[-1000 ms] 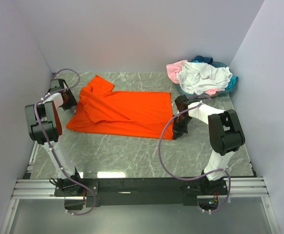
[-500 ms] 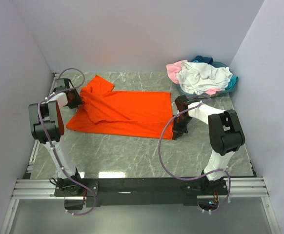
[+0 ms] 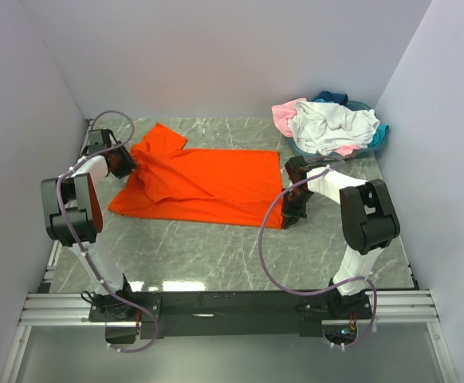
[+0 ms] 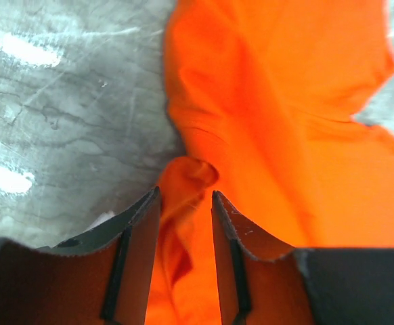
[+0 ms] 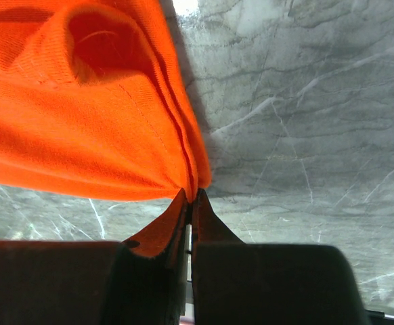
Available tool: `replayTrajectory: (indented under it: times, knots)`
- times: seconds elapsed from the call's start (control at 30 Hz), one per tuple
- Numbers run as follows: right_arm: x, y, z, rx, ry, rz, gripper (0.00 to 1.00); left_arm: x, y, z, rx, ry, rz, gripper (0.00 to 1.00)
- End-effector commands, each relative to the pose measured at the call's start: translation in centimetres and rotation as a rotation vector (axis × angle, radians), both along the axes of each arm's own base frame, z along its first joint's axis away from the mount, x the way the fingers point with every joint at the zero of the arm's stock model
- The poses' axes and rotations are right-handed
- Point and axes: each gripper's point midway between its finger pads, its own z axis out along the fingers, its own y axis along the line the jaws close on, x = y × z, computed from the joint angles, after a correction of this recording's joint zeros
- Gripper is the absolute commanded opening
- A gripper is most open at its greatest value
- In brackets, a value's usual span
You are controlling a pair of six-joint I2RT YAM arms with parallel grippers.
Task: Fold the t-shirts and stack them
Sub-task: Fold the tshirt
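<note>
A bright orange t-shirt point(image 3: 208, 183) lies spread across the marble table, its left end bunched. My left gripper point(image 3: 128, 163) sits at that bunched left end. In the left wrist view the left gripper point(image 4: 185, 196) is open, its fingers standing apart either side of a raised fold of the orange t-shirt point(image 4: 285, 135). My right gripper point(image 3: 286, 214) is at the shirt's near right corner. In the right wrist view the right gripper point(image 5: 191, 195) is shut on the hem of the orange t-shirt point(image 5: 82, 135). The other t-shirts, white point(image 3: 328, 128), pale pink point(image 3: 284, 116) and teal point(image 3: 336, 98), are heaped at the back right.
Pale walls close in the table point(image 3: 216, 247) on the left, back and right. The heap of shirts fills the back right corner. A purple cable point(image 3: 265, 239) loops from the right arm over the table in front of the orange shirt.
My left gripper has moved slightly right and up at the bunched end of the orange shirt, and its fingers have narrowed slightly. The right arm has not moved.
</note>
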Motion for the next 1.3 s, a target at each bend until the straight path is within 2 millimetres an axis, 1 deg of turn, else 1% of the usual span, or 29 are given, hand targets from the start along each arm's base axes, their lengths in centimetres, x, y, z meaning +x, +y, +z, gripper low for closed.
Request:
replayTrajectory:
  times: [0.0, 0.13, 0.3, 0.37, 0.47, 0.53, 0.57, 0.6, 0.67, 0.7, 0.77, 0.87, 0.97, 1.0, 1.1, 1.13, 1.2, 1.23, 1.27]
  knots:
    - [-1.9, -0.8, -1.7, -0.061, 0.071, 0.029, 0.0, 1.2, -0.7, 3.9, -0.031, -0.121, -0.008, 0.42]
    - [-1.8, -0.7, -1.6, -0.061, 0.069, 0.032, 0.0, 1.6, -0.9, 3.9, -0.073, -0.143, -0.015, 0.43]
    - [-1.9, -0.8, -1.5, -0.063, 0.071, 0.032, 0.0, 1.7, 1.1, 2.6, -0.095, -0.132, 0.056, 0.43]
    - [-1.9, -0.8, -1.6, -0.067, 0.073, 0.035, 0.0, 2.0, 1.9, 2.6, -0.106, -0.153, 0.082, 0.42]
    - [-1.9, -0.9, -1.5, -0.071, 0.072, 0.033, 0.0, 2.9, 2.5, 3.3, -0.138, -0.213, 0.105, 0.42]
    - [-2.0, -0.9, -1.5, -0.072, 0.074, 0.035, 0.0, 3.3, 2.1, 2.8, -0.166, -0.217, 0.098, 0.42]
    - [-1.9, -0.9, -1.5, -0.072, 0.074, 0.035, 0.0, 3.8, 1.9, 3.0, -0.186, -0.229, 0.084, 0.42]
    - [-1.9, -0.9, -1.4, -0.072, 0.074, 0.035, 0.0, 4.0, 1.5, 1.9, -0.211, -0.211, 0.073, 0.42]
    - [-1.9, -0.9, -1.4, -0.073, 0.073, 0.036, 0.0, 4.4, 0.7, 1.6, -0.257, -0.219, 0.045, 0.42]
    - [-1.8, -0.9, -1.3, -0.074, 0.071, 0.038, 0.0, 4.3, 0.5, 0.8, -0.271, -0.202, 0.044, 0.43]
    - [-1.8, -1.0, -1.3, -0.08, 0.073, 0.035, 0.0, 4.2, 0.3, 0.1, -0.287, -0.188, 0.039, 0.44]
    - [-1.9, -1.0, -1.4, -0.08, 0.074, 0.036, 0.0, 4.1, -0.1, -0.3, -0.311, -0.19, 0.022, 0.45]
    - [-2.0, -1.0, -1.5, -0.081, 0.077, 0.035, 0.0, 3.9, -0.2, -1.2, -0.307, -0.169, 0.024, 0.43]
    - [-2.0, -1.0, -1.5, -0.081, 0.078, 0.033, 0.0, 3.9, -0.1, -1.3, -0.307, -0.166, 0.026, 0.42]
    - [-2.1, -1.0, -1.5, -0.084, 0.083, 0.033, 0.0, 4.1, 0.2, -1.5, -0.297, -0.163, 0.037, 0.3]
    - [-2.2, -1.0, -1.5, -0.085, 0.084, 0.035, 0.0, 4.2, 0.3, -1.5, -0.292, -0.162, 0.041, 0.21]
    - [-2.2, -1.1, -1.5, -0.09, 0.086, 0.035, 0.0, 4.3, 0.4, -1.4, -0.288, -0.158, 0.044, 0.13]
    - [-2.2, -1.1, -1.5, -0.091, 0.084, 0.035, 0.0, 4.5, 0.6, -1.0, -0.283, -0.164, 0.043, 0.05]
    - [-2.2, -1.1, -1.5, -0.093, 0.084, 0.033, 0.0, 4.4, 0.8, -1.0, -0.275, -0.154, 0.043, 0.03]
